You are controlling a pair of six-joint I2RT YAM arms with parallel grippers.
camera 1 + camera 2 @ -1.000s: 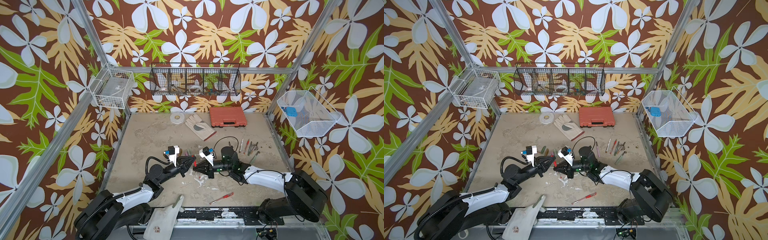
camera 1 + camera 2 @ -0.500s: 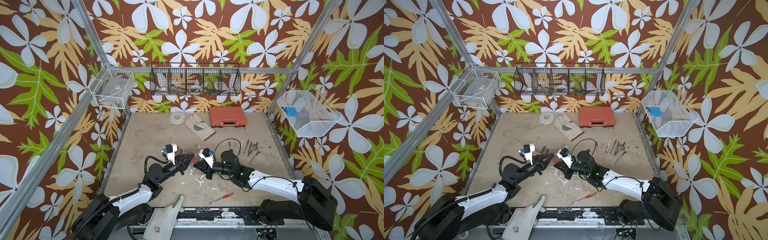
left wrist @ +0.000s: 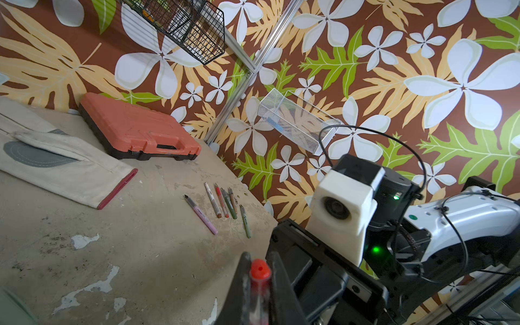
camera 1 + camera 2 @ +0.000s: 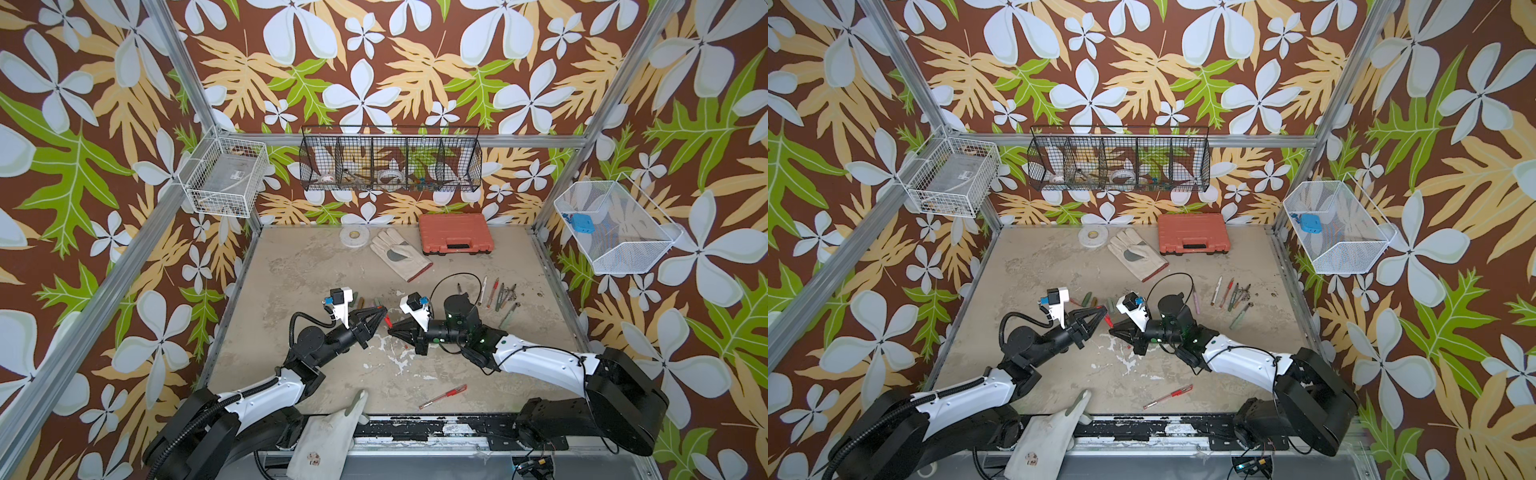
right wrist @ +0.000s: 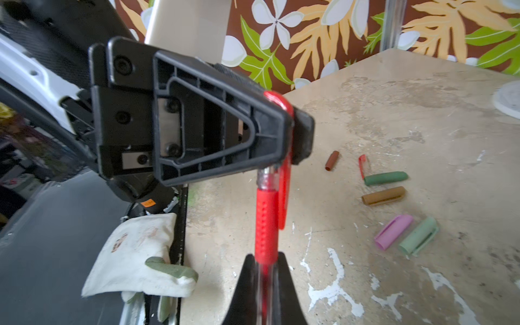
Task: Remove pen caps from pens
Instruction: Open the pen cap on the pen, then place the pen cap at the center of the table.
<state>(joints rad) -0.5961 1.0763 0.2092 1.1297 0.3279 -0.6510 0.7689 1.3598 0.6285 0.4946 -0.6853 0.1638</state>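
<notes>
A clear-barrelled red gel pen (image 5: 266, 216) spans the small gap between my two grippers above the middle of the table. My left gripper (image 4: 382, 312) is shut on its red pen cap (image 3: 260, 270), whose clip (image 5: 284, 194) hangs beside the red grip. My right gripper (image 5: 264, 263) is shut on the clear barrel behind the grip. I cannot tell whether the cap has come off the tip. Several loose pen caps lie just beyond: dark green (image 5: 385, 178), brown (image 5: 384, 195), pink (image 5: 393, 231) and pale green (image 5: 418, 235). Several uncapped pens (image 4: 498, 295) lie in a row at the right.
One capped red pen (image 4: 442, 396) lies near the front edge. A work glove (image 4: 400, 253), an orange case (image 4: 455, 233) and a tape roll (image 4: 354, 237) sit at the back. Another glove (image 4: 332, 432) hangs over the front rail. Wire baskets (image 4: 390, 160) hang on the walls.
Both grippers, still joined by the red pen, have shifted a little towards the back of the table. The right gripper has stayed at about the same height over the table.
</notes>
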